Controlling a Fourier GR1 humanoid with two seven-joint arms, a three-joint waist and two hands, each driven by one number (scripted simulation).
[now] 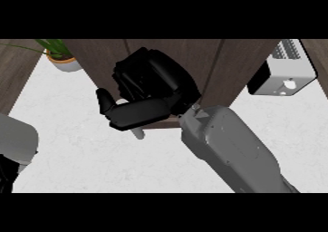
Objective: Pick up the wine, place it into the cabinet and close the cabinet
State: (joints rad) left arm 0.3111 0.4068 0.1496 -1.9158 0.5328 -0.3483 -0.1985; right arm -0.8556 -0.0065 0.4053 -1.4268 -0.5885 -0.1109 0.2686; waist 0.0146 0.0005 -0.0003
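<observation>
The right hand (pixel 150 93) was raised in front of the dark wooden cabinet (pixel 227 68), its grey forearm (pixel 230 149) running down to the lower edge of the view. Its fingers (pixel 153 72) were curled inward against the cabinet's front, and the thumb (pixel 104 100) stood out to the side nearest the pot plant. Whether the fingers were closed round something could not be told, since the back of the hand hid whatever lay inside the curl.

Just below the fingers, a small pale piece (pixel 138 132) stuck out from under the palm, touching the hand; it might have been part of the wine, but that could not be made out. No bottle showed plainly anywhere else.

Beyond the thumb, a potted plant (pixel 60 56) stood on the white counter (pixel 99 158), apart from the hand. On the far side of the fingers, well apart from them, sat a white appliance (pixel 284 74) beside the cabinet.

Only the left forearm (pixel 13 140) showed at the view's edge, with a dark bit of the left hand (pixel 2 176) beneath it, too little to tell how its fingers stood.
</observation>
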